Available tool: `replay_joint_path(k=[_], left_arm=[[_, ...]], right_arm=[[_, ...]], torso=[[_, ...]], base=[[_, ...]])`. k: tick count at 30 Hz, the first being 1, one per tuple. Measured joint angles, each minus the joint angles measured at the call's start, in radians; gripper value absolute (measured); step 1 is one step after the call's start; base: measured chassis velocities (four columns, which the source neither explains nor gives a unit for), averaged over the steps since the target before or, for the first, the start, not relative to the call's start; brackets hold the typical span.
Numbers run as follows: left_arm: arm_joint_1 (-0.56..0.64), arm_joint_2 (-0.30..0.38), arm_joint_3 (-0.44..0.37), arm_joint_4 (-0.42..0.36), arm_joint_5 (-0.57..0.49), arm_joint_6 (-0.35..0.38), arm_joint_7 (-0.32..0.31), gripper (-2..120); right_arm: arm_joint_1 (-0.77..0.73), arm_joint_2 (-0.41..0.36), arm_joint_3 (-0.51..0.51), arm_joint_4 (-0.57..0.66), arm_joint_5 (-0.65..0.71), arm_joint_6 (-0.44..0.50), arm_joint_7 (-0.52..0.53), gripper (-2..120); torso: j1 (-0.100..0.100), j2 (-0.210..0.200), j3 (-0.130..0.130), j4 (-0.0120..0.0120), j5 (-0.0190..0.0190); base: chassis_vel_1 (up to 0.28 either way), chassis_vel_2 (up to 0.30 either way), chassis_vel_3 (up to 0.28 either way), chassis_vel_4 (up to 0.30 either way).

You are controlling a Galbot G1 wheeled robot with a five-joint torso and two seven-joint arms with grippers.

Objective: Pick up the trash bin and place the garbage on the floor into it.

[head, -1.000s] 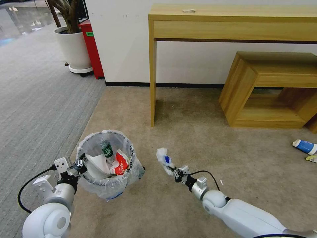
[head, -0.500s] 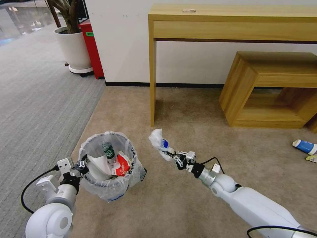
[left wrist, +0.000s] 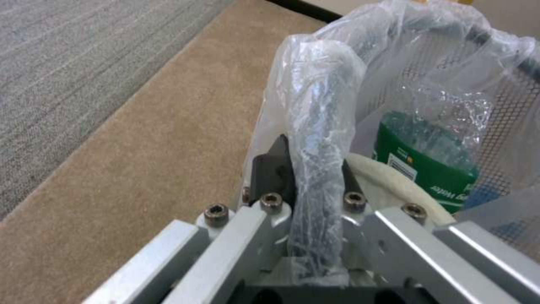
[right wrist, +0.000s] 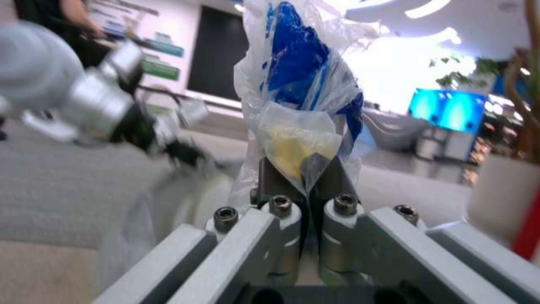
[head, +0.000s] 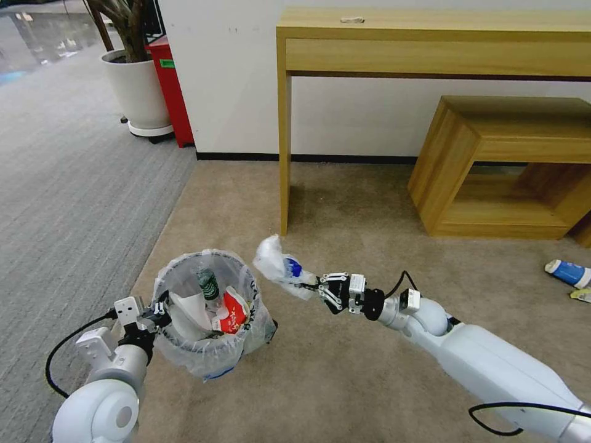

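A: Holding the trash bin (head: 203,307) by its rim, the left gripper (head: 155,312) sits at about 9 o'clock on the bin, its jaws pinched together on the rim wire and the clear liner (left wrist: 320,139) folded over it. The bin looks lifted, tipped a little toward the arm.

B: And the right gripper (head: 320,288)?

A: Clamped on a crumpled clear wrapper with blue print (head: 277,264), carried in the air just beside the bin's rim at roughly 2 o'clock. From the wrist, the fingers (right wrist: 270,181) meet on the wrapper's lower edge, so most of it flops free above them.

B: What's already in the bin?

A: I can make out 1 clear bottle with a green label (head: 208,284), a red-white packet (head: 231,311) and something white (head: 184,307). A blue-white cup (head: 569,272) lies on the carpet far off at 3 o'clock.

B: So how to finish this drop well?

A: My guess: bring the wrapper over the middle of the opening, not the rim, before letting go. It looks light and floppy, so it may cling to a finger or drift; releasing low inside the liner would help. The left arm should keep the bin steady and level, since a thin rim grip could let it swing.
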Motion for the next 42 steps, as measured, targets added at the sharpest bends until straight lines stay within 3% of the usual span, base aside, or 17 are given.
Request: replay_joint_path(k=[10, 28, 42], left_arm=[[-0.001, 0.0, 0.008, -0.006, 0.003, 0.003, 0.001, 2], [-0.002, 0.007, 0.0, -0.034, -0.016, 0.005, -0.006, 2], [0.003, 0.006, -0.006, -0.06, -0.024, 0.007, -0.009, 2]], right_arm=[[0.106, 0.012, -0.108, 0.092, 0.041, -0.038, 0.046, 0], [0.329, 0.106, -0.355, 0.066, 0.074, -0.054, 0.095, 0], [0.311, 0.135, -0.402, 0.025, 0.042, -0.05, 0.109, 0]], torso=[[0.0, 0.0, 0.0, 0.0, -0.0001], [0.0, 0.0, 0.0, 0.0, 0.0], [0.0, 0.0, 0.0, 0.0, 0.0001]], base=[[0.0, 0.0, 0.0, 0.0], [0.0, 0.0, 0.0, 0.0], [0.0, 0.0, 0.0, 0.0]])
